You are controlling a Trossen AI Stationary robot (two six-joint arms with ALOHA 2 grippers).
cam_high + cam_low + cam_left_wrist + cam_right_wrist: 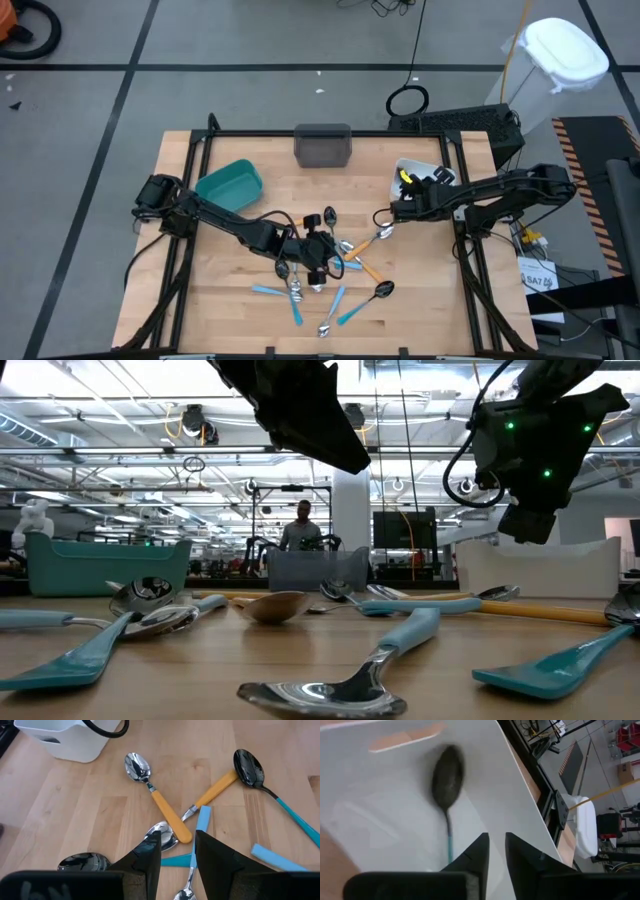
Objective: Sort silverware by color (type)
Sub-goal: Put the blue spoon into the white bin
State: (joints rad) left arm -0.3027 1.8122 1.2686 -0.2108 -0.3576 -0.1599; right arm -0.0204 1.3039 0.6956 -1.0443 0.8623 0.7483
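Several spoons with blue, orange or plain handles lie scattered flat on the wooden table (230, 300), around the silverware pile (330, 270). My left gripper (177, 852) hangs open above the pile. Under it lie a silver spoon head (162, 834) and a blue handle (201, 822). Nearby lie an orange-handled spoon (152, 792) and a black-headed, blue-handled spoon (252, 767). My right gripper (496, 851) is open over the white bin (420, 175). A black-headed spoon (447, 775) with a blue handle lies on the bin's floor.
A teal bin (230, 185) stands at the table's far left and a grey bin (322, 146) at the middle of the far edge. In the low view the left gripper (300, 410) and the right gripper (540, 460) both hang well above the tabletop. A person stands far behind the table.
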